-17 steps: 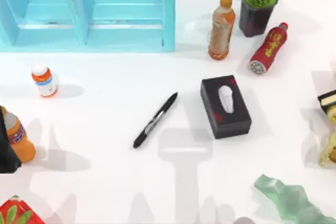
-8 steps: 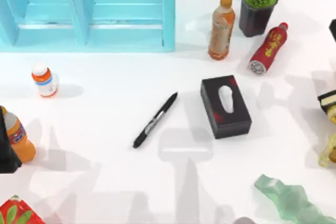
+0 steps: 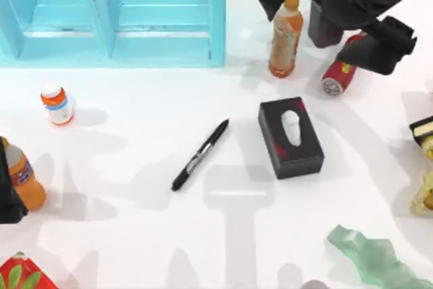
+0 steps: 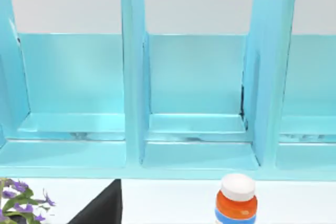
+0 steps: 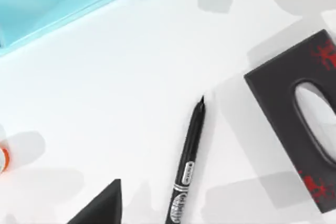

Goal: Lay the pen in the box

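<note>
Partly cut off by the top view's upper right edge, the right arm point(image 3: 358, 5) reaches over the far right of the table, hiding most of a dark pot and the neck of a red bottle point(image 3: 338, 76); whether its pincer is released or clenched cannot be told. At the left edge the left arm point(image 3: 8, 194) is a dark sliver beside an orange bottle point(image 3: 27, 181) — its pincer too cannot be judged. The pen point(image 3: 199, 156) lies slantwise on the white table point(image 3: 135, 235), apart from the black tissue box point(image 3: 291, 138) to its right. Behind, the turquoise box point(image 3: 115, 38) shows bare compartments.
</note>
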Tool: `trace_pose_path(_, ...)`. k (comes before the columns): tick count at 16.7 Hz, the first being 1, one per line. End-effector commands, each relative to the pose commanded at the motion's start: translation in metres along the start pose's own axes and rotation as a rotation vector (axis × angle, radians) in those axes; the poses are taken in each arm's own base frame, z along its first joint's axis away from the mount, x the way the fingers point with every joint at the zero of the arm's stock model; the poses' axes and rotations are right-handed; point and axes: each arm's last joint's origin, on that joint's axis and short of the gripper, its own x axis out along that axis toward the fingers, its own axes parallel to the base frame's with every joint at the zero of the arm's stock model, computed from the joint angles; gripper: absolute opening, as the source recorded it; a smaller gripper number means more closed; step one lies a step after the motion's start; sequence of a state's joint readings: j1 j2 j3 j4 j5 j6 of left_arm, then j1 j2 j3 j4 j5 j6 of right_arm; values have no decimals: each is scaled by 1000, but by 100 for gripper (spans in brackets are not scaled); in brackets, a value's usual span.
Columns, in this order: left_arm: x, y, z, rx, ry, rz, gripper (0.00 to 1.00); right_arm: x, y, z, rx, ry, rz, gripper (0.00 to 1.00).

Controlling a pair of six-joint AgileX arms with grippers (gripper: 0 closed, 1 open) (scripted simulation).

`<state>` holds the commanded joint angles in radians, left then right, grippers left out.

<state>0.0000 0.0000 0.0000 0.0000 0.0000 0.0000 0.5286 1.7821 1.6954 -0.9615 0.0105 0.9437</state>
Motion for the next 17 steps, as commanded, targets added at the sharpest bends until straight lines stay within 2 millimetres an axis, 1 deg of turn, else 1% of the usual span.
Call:
trace_pose_path(2, 0, 0, 0, 0, 0, 0, 100, 39, 30, -5, 49, 86, -79, 100)
trace_pose_path(4, 0, 0, 0, 0, 0, 0, 100, 77, 53, -16, 91, 152, -157, 100)
trace_pose_path(7, 0, 0, 0, 0, 0, 0, 100, 124, 74, -38, 140, 221, -261, 100)
trace_pose_path(9, 0, 0, 0, 0, 0, 0, 100, 146, 81, -50, 163, 248, -312, 100)
trace_pose_path(11, 0, 0, 0, 0, 0, 0, 100, 159, 84, -58, 177, 264, -345, 100)
trace_pose_path(12, 0, 0, 0, 0, 0, 0, 100, 162, 85, -60, 180, 267, -352, 100)
trace_pose_path(17, 0, 0, 0, 0, 0, 0, 100, 163, 83, -58, 184, 266, -355, 100)
